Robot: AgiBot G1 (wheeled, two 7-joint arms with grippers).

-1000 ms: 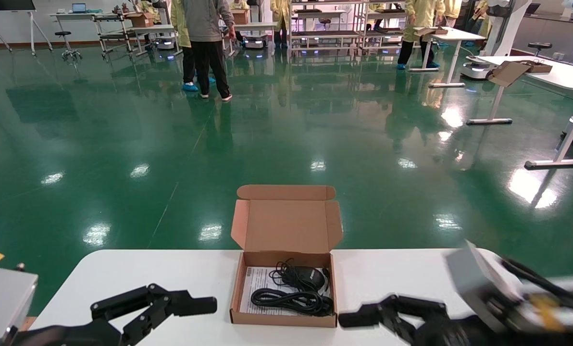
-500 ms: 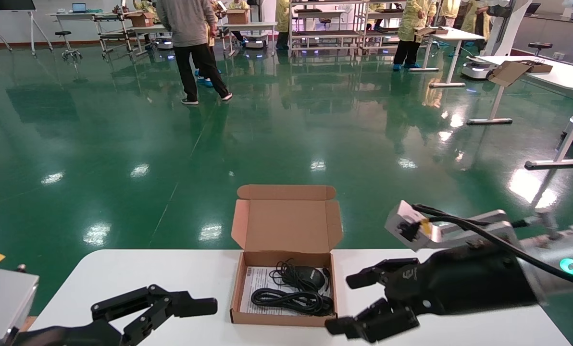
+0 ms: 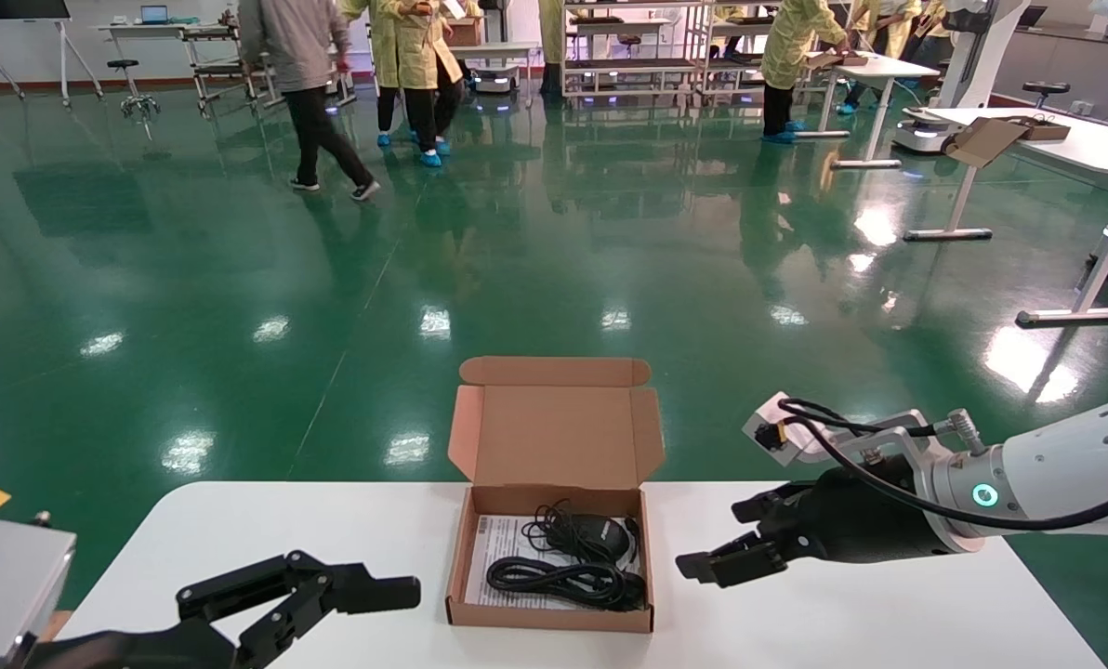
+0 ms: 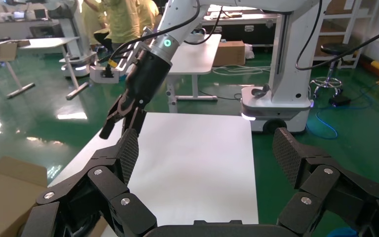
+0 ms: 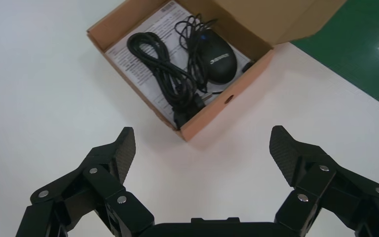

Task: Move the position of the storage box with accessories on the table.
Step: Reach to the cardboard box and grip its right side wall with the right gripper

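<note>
Brown corrugated-cardboard storage box (image 3: 550, 567), shallow, hinged lid raised, near the middle of the large white smooth-topped table (image 3: 238, 530) toward its far edge. Inside — black wired mouse (image 5: 216, 58) beside a bundled black cable (image 5: 170, 79), both on a white printed paper sheet (image 5: 138, 42). Just right of the box, apart from it, the black right gripper (image 3: 723, 541), held above the tabletop, fingers spread wide with nothing between them, pointing at the box's right wall. Farther out on the other side — black left gripper (image 3: 331, 595), high at the table's near left, likewise spread wide and empty, well clear of the box.
</note>
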